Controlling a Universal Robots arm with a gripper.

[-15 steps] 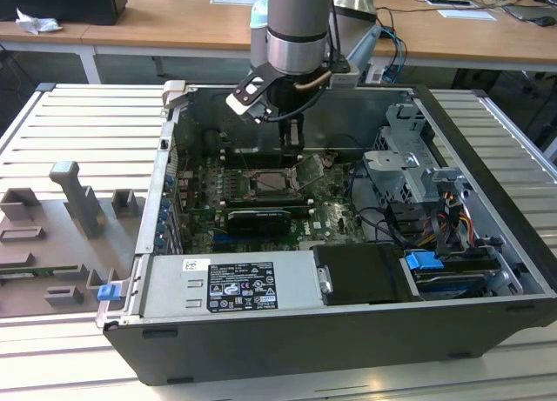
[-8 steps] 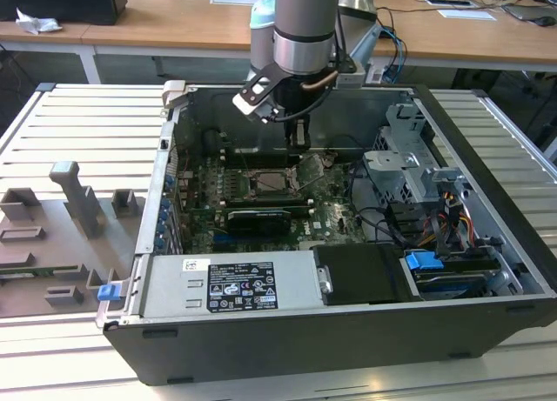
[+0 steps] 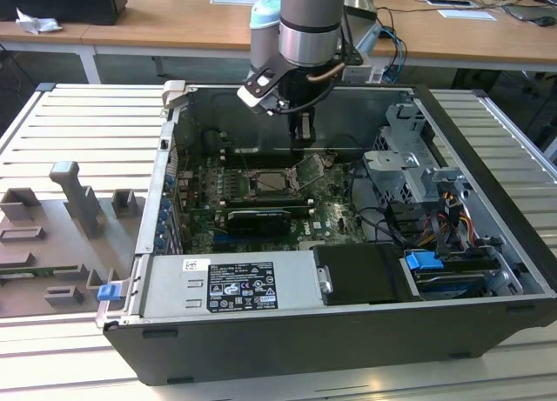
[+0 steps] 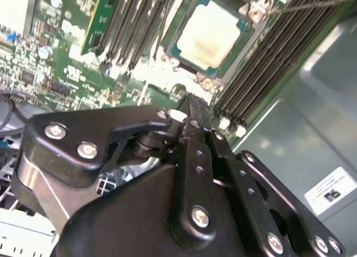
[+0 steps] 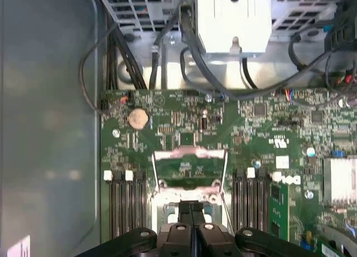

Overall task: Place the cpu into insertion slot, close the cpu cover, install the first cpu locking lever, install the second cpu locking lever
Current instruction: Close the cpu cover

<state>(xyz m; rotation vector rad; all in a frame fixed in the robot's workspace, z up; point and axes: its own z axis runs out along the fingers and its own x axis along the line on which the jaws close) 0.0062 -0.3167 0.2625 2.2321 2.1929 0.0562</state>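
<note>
Second wrist view has the cpu (image 4: 212, 37) lying in the insertion slot (image 4: 247, 40), with the gripper (image 4: 189, 105) pinched together and empty just above the slot's edge. First wrist view has the cpu cover (image 5: 189, 154) standing open at the exterior view's right of the slot, so I judge the tips could skid off that thin plate, or knock the chip askew, if they push off-centre. Count: one cpu, one cover, two thin locking levers (image 5: 154, 170), one gripper.

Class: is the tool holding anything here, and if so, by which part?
Nothing is held. The tool is shut with nothing between its fingers, above the board, and the cpu lies in the insertion slot.
</note>
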